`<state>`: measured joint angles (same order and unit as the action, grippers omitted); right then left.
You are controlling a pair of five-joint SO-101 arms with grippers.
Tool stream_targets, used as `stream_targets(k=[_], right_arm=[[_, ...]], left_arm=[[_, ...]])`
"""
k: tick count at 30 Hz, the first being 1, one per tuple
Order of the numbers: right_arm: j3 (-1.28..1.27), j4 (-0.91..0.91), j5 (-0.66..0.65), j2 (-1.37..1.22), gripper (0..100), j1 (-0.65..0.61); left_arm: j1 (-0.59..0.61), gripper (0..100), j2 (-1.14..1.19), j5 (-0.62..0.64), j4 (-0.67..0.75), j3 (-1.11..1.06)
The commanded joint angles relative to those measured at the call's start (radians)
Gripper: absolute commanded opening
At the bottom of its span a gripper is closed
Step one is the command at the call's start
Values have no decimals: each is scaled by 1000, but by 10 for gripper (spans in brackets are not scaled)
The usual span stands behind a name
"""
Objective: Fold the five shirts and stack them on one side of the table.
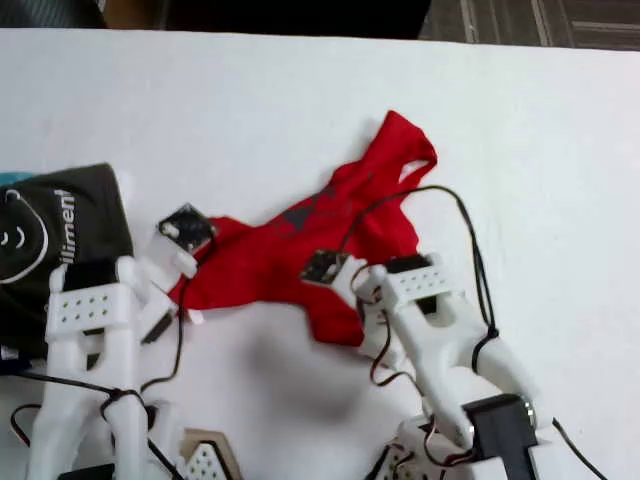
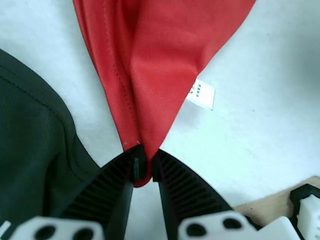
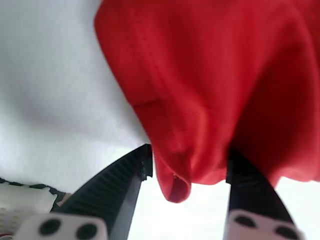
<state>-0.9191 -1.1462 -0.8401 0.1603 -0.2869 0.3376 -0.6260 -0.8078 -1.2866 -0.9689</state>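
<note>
A red shirt point(image 1: 300, 240) lies crumpled across the middle of the white table point(image 1: 500, 120), stretched between both grippers. My left gripper point(image 1: 185, 295) is at the shirt's left end. In the left wrist view this gripper point(image 2: 145, 170) is shut on a pinched fold of the red shirt point(image 2: 160, 50), beside a small white tag point(image 2: 202, 94). My right gripper point(image 1: 352, 305) is at the shirt's lower right corner. In the right wrist view it point(image 3: 187, 170) holds a thick bunch of the red shirt point(image 3: 225, 75) between its black fingers point(image 3: 132, 175), above the table.
A folded black shirt point(image 1: 80, 220) with white print lies at the table's left edge, over a teal piece point(image 1: 12, 178); it is close beside the left gripper as the dark cloth point(image 2: 30, 150). Arm bases and cables point(image 1: 470, 260) crowd the near edge. Bare table spreads far and right.
</note>
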Motion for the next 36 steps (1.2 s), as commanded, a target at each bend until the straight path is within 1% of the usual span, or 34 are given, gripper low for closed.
stream_targets(k=[1, 4, 8, 9, 10, 12, 14, 16, 19, 25, 28, 34, 36], right_arm=[[32, 28, -61, -22, 265, 102], [29, 15, -72, -22, 262, 140], [29, 7, -72, -22, 248, 145], [31, 7, -72, -22, 217, 145], [34, 7, -72, -22, 163, 145], [38, 10, -71, -15, 7, 145], [64, -16, -71, -15, 46, 145], [110, -58, -71, -13, 14, 145], [232, -151, -71, -13, 19, 145], [649, -381, -63, 58, 20, 145], [870, -464, -15, 105, 20, 145], [1168, -521, 5, 171, 20, 148], [1231, -521, 5, 193, 20, 177]], left_arm=[[0, 25, -20, 6, -9, 41], [0, 25, -20, 6, -5, 42], [-3, 25, -20, 8, -5, 42], [-3, 25, -20, 8, -5, 41], [-3, 25, -20, 8, -5, 39], [-5, 25, -20, 8, -8, 35], [-5, 25, -20, 8, -11, 35], [-6, 25, -21, 8, -11, 41], [-6, 25, -28, 8, -18, 61], [0, 25, -28, 8, -163, 262], [0, 25, -28, 9, -230, 384], [0, 25, -28, 9, -292, 512], [0, 25, -28, 9, -308, 542]])
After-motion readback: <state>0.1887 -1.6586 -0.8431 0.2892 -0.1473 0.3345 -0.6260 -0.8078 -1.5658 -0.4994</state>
